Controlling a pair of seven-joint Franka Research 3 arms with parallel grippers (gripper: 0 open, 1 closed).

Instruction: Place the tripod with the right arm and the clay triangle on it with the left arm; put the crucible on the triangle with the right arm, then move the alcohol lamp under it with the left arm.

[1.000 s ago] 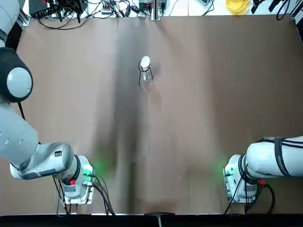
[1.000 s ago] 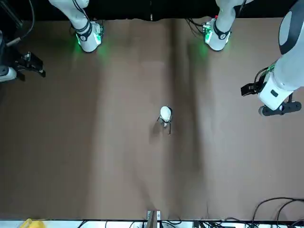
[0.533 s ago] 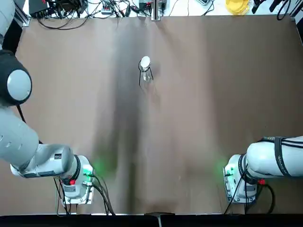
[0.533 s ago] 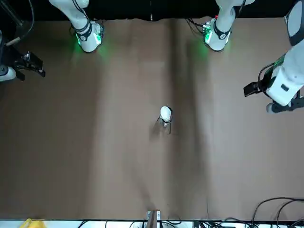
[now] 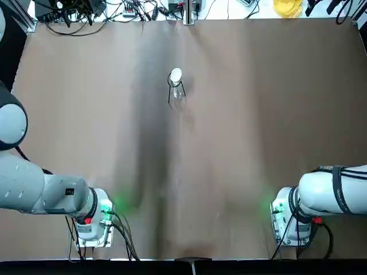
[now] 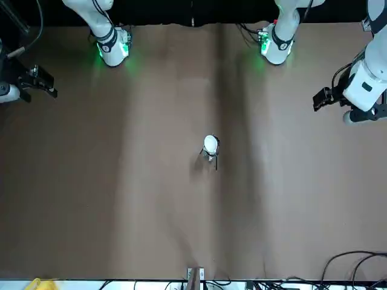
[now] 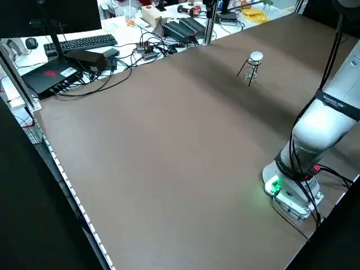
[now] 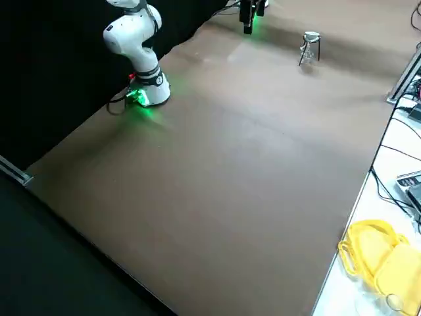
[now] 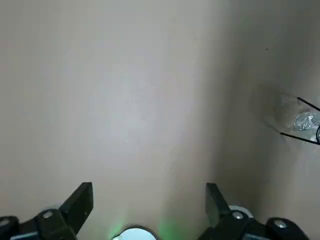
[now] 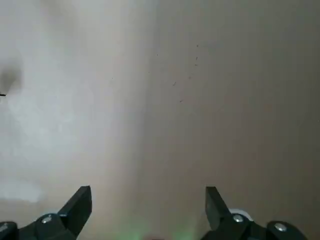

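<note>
Toward the far side of the table stands the black wire tripod point(image 5: 170, 96), and the white crucible point(image 5: 175, 75) sits on top of its ring. The clear alcohol lamp point(image 5: 178, 91) stands between the legs, under the crucible. The clay triangle is hidden beneath the crucible. The same stack shows in the front view, crucible point(image 6: 210, 144) uppermost. My left gripper point(image 9: 147, 200) hangs open and empty over the table's left edge, far from the stand; the lamp point(image 9: 306, 121) glints at the side of its view. My right gripper point(image 10: 147, 200) is open and empty over the right part of the table.
Cables, a keyboard and black boxes point(image 7: 84, 53) crowd the bench beyond the far edge. A yellow object point(image 8: 378, 257) lies off the table's far right corner. Both arm bases point(image 5: 92, 220) point(image 5: 292, 220) glow green at the near edge.
My left arm has drawn back toward the table's left edge and nearer its base side, gripper still open. The stand, the crucible, the lamp and the right arm have not moved.
</note>
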